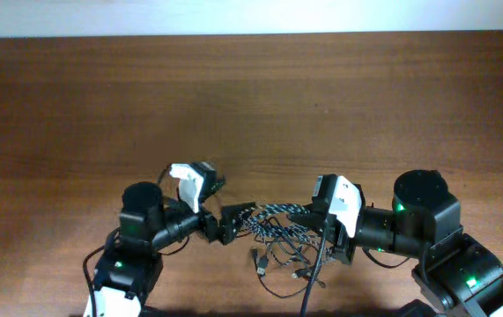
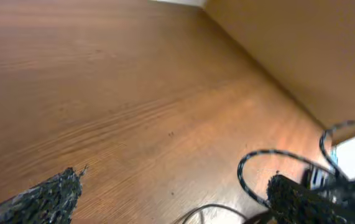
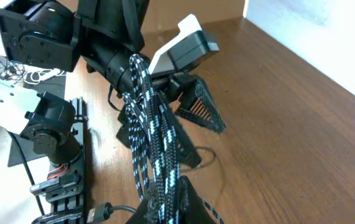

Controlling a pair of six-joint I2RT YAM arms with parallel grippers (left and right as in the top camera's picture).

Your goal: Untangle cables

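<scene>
Left gripper (image 1: 239, 222) is seen with its fingers (image 2: 46, 196) spread wide and nothing caught between them, just bare table (image 1: 251, 106) showing in the gap. Right gripper (image 1: 299, 217) is clamped tight on the braided cable (image 3: 155, 140), whose speckled loops are bunched up right in front of its wrist camera and strung toward the left gripper. The tangle is parked between the two arms, near the front edge, with the thin black cable (image 1: 279, 264) sprawled loosely just below it. Whether the black one is pinched too can't really be made out, probably not.
</scene>
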